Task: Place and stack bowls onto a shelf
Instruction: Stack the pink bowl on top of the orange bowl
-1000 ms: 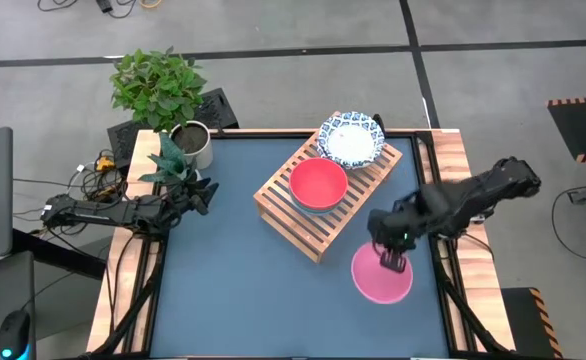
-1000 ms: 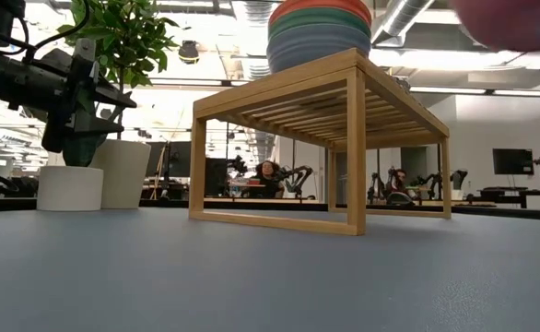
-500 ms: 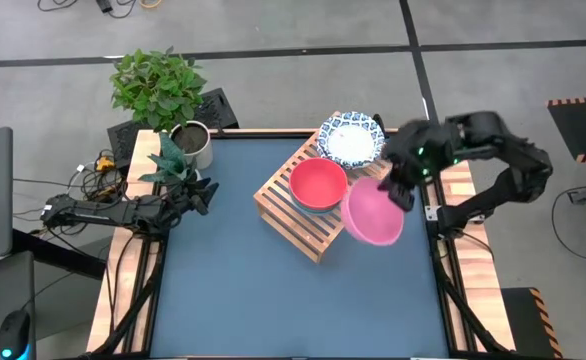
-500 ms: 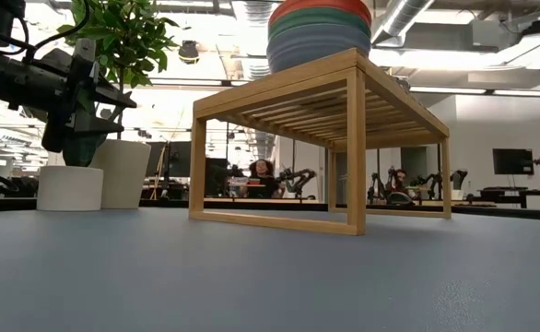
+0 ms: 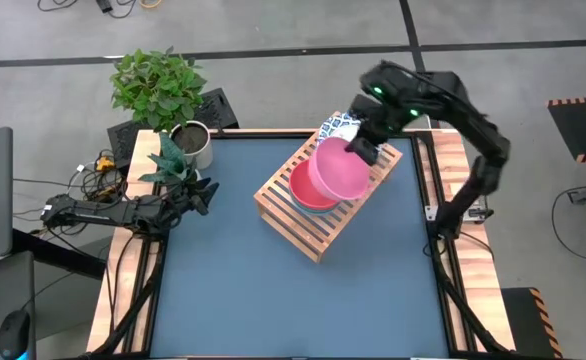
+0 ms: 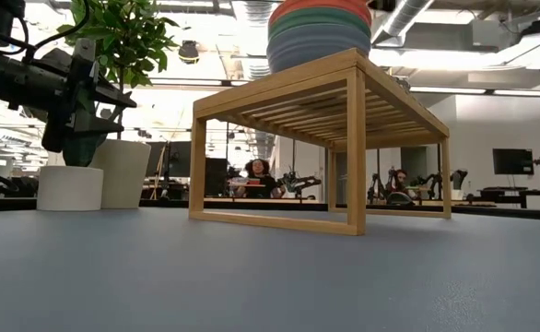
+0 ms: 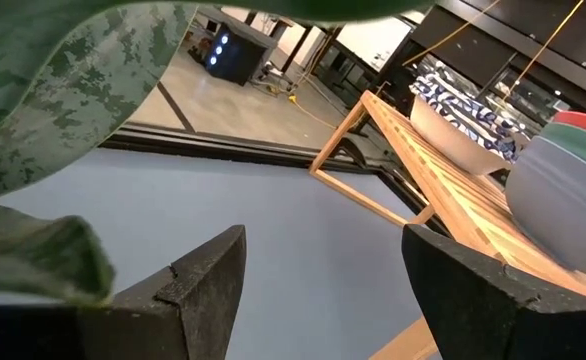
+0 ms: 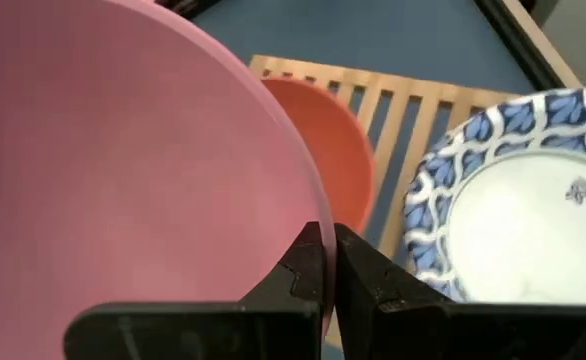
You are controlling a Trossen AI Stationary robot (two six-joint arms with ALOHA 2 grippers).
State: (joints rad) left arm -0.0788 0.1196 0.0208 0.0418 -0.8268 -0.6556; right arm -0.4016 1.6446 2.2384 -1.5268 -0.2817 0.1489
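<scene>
My right gripper [image 5: 358,150] is shut on a pink bowl [image 5: 337,172] and holds it over the wooden shelf [image 5: 318,232]. The bowl hovers above a red-topped stack of bowls [image 5: 301,190] that rests on the slats. A blue-and-white bowl [image 5: 335,128] sits at the shelf's far end, partly hidden by the right arm. In the low view the stack [image 6: 318,32] stands on the shelf [image 6: 355,138]. My left gripper [image 5: 205,190] waits open near the table's left edge, beside the plant. My right gripper [image 8: 330,262] pinches the pink bowl's rim [image 8: 311,222] between its two fingers, one on each side of the wall. It comes from the far right, slanting down. The bowl is lifted clear, tilted, above the red bowl [image 8: 328,150].
A potted plant [image 5: 163,95] in a white pot [image 5: 193,145] stands at the far left corner, its leaves close to my left gripper [image 7: 323,300]. Bare blue tabletop [image 5: 233,290] spreads on the near side of the shelf. People sit in the room behind [image 6: 256,171].
My right gripper, still shut on the pink bowl, has carried it from the table's near right part up and toward the far edge, then leftward. The bowl now hangs over the shelf and the red-topped stack.
</scene>
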